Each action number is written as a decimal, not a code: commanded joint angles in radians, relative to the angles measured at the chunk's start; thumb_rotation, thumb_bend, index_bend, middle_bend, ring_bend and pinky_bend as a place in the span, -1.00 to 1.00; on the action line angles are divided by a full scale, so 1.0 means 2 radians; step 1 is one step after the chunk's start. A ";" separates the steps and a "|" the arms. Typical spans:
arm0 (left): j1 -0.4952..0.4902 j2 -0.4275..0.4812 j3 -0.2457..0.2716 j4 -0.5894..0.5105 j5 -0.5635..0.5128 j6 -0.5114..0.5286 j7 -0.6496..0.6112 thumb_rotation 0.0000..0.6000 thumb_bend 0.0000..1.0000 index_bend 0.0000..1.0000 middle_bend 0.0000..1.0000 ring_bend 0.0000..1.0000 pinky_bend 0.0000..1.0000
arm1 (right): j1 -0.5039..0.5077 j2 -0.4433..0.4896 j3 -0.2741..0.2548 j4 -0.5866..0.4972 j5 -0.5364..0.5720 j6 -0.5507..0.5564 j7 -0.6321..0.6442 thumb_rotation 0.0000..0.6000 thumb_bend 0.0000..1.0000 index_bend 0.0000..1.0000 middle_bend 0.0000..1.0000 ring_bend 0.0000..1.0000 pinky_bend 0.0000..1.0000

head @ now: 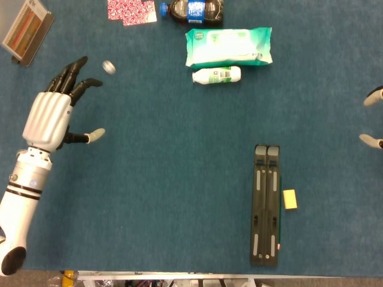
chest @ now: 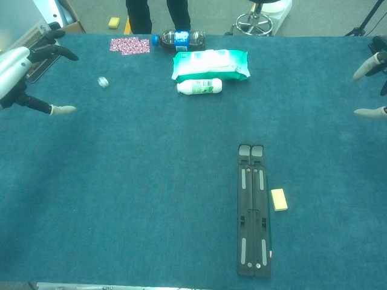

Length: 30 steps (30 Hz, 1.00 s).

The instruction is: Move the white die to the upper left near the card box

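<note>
The white die shows as a small blurred blob over the blue cloth, free of any hand; the chest view has the die left of the white bottle. My left hand is open to the left of it, fingers spread, a short gap from the die. The same left hand sits at the chest view's left edge. The card box lies at the far upper left. Only the fingertips of my right hand show at the right edge, apart and empty.
A patterned red-and-white packet, a dark bottle, a green wipes pack and a small white bottle line the far side. A black folded stand and a yellow block lie at the front right.
</note>
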 commanded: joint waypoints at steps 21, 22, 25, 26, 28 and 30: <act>0.031 -0.001 -0.001 0.017 0.006 0.029 0.003 1.00 -0.83 -0.37 -0.92 -1.00 -0.68 | -0.003 0.005 0.005 -0.008 0.005 0.004 0.002 1.00 -0.99 -0.15 -0.25 -0.42 -0.04; 0.033 -0.001 -0.001 0.018 0.007 0.032 0.006 1.00 -0.83 -0.37 -0.92 -1.00 -0.68 | -0.003 0.007 0.006 -0.009 0.005 0.005 0.001 1.00 -0.99 -0.15 -0.25 -0.42 -0.04; 0.038 -0.007 -0.001 0.031 0.012 0.046 0.029 1.00 -0.83 -0.37 -0.90 -1.00 -0.68 | -0.003 0.010 0.007 -0.012 0.005 0.006 0.000 1.00 -0.99 -0.15 -0.25 -0.42 -0.04; 0.040 -0.010 -0.001 0.037 0.014 0.052 0.040 1.00 -0.83 -0.36 -0.88 -1.00 -0.68 | -0.003 0.011 0.007 -0.013 0.005 0.006 0.000 1.00 -0.99 -0.15 -0.25 -0.42 -0.04; 0.045 -0.020 -0.002 0.059 0.019 0.069 0.079 1.00 -0.83 -0.32 -0.77 -0.99 -0.68 | -0.003 0.012 0.008 -0.012 0.007 0.004 0.001 1.00 -0.99 -0.15 -0.25 -0.42 -0.04; 0.052 -0.032 -0.003 0.083 0.022 0.088 0.122 1.00 -0.83 -0.28 -0.67 -0.94 -0.68 | -0.002 0.011 0.008 -0.010 0.008 0.002 0.003 1.00 -0.99 -0.15 -0.25 -0.42 -0.04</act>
